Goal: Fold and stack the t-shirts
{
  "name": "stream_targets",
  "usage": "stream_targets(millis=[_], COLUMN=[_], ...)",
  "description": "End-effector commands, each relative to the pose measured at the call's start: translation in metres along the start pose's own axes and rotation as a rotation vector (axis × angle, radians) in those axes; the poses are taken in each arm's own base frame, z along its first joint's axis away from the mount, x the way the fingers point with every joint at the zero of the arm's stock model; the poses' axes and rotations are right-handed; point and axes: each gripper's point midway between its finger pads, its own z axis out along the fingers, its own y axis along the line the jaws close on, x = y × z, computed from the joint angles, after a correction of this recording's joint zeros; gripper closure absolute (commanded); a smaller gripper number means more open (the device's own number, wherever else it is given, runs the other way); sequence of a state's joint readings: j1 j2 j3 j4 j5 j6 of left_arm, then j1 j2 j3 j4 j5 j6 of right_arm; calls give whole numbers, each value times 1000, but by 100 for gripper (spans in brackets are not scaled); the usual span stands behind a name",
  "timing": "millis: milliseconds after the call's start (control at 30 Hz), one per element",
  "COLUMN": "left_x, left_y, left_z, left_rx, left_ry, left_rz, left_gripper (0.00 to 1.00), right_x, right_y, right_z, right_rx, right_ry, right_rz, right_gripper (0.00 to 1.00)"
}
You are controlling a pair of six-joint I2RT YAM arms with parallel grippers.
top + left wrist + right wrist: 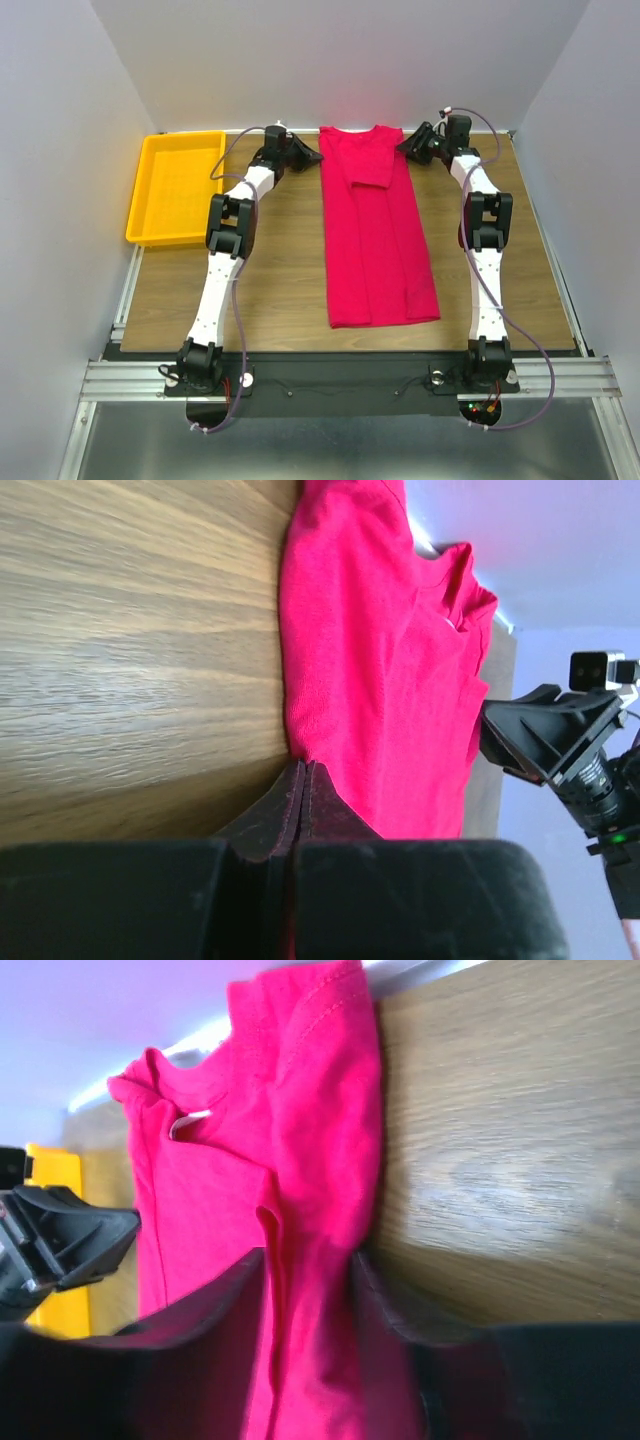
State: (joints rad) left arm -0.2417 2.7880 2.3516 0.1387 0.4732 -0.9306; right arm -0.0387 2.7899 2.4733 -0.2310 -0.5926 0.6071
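Counting 1 shirt [375, 230], flat | 1 tray [175, 190] | left gripper [300, 770] closed at shirt edge | right gripper [305, 1265] open astride it

No legible text, brand, number or sign is found in any view. The one marking noted is a small white neck label [190, 1120] inside the collar of the red t-shirt [375, 230]. It shows in both wrist views only as a pale sliver, and any print on it is too small to make out.
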Motion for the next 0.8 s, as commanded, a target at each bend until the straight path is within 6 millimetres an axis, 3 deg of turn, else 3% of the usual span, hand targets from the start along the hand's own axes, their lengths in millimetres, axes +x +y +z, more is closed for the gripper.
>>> stream_targets(millis=[0, 33, 133, 167, 200, 233, 267, 300, 333, 367, 400, 433, 467, 500, 567, 600, 633, 667, 700, 733, 767], left_x=[-27, -31, -43, -50, -45, -60, -64, -58, -68, -66, -58, -52, -46, -23, -2, 18, 36, 48, 59, 88, 96], left_y=[-28, -39, -63, -76, -63, -93, -102, -96, -128, -137, -153, -161, -168, -180, -183, -182, -185, -187, -190, -195, -189], left_z=[-6, -11, -33, -49, -48, -68, -78, -86, -111, -123, -149, -162, -176, -201, -226, -251, -260, -273, -286, -314, -327], left_rx=[83, 96, 107, 104, 84, 103, 100, 75, 102, 102, 103, 100, 96, 105, 103, 105, 125, 149, 173, 254, 272], left_ry=[-62, -68, -113, -140, -130, -179, -196, -189, -229, -237, -246, -247, -253, -239, -231, -225, -209, -220, -253, -325, -345], left_rz=[12, 30, 115, 144, 163, 259, 300, 325, 442, 492, 558, 682, 757, 823, 1026, 1101, 1185, 1259, 1320, 1463, 1537], left_gripper=[85, 76, 63, 59, 59, 55, 53, 52, 51, 50, 49, 48, 48, 47, 46, 46, 46, 46, 41, 31, 28], right_x=[-20, -28, -37, -45, -48, -50, -67, -63, -42, -38, -46, -16, -8, 6, 36, 48, 87, 110, 132, 138, 163], right_y=[7, 18, 19, 23, 27, 28, 49, 51, 39, 43, 66, 55, 57, 66, 65, 64, 64, 62, 60, 76, 69], right_z=[-3, -10, -27, -42, -52, -61, -87, -97, -105, -119, -145, -156, -169, -195, -220, -234, -258, -272, -284, -306, -316], right_rx=[-7, -20, -3, 3, 1, 8, -1, -1, 14, 14, 0, 12, 17, 3, -8, -32, -86, -130, -176, -238, -282], right_ry=[-68, -80, -92, -100, -101, -100, -131, -113, -45, -27, -44, 39, 61, 85, 168, 197, 271, 305, 334, 294, 331], right_rz=[-83, -119, -173, -215, -213, -274, -334, -374, -438, -484, -644, -652, -710, -850, -952, -1108, -1146, -1223, -1295, -1552, -1620], right_gripper=[46, 39, 31, 25, 25, 22, 18, 16, 14, 13, 12, 10, 9, 6, 3, 0, 0, 0, 0, 0, 0])
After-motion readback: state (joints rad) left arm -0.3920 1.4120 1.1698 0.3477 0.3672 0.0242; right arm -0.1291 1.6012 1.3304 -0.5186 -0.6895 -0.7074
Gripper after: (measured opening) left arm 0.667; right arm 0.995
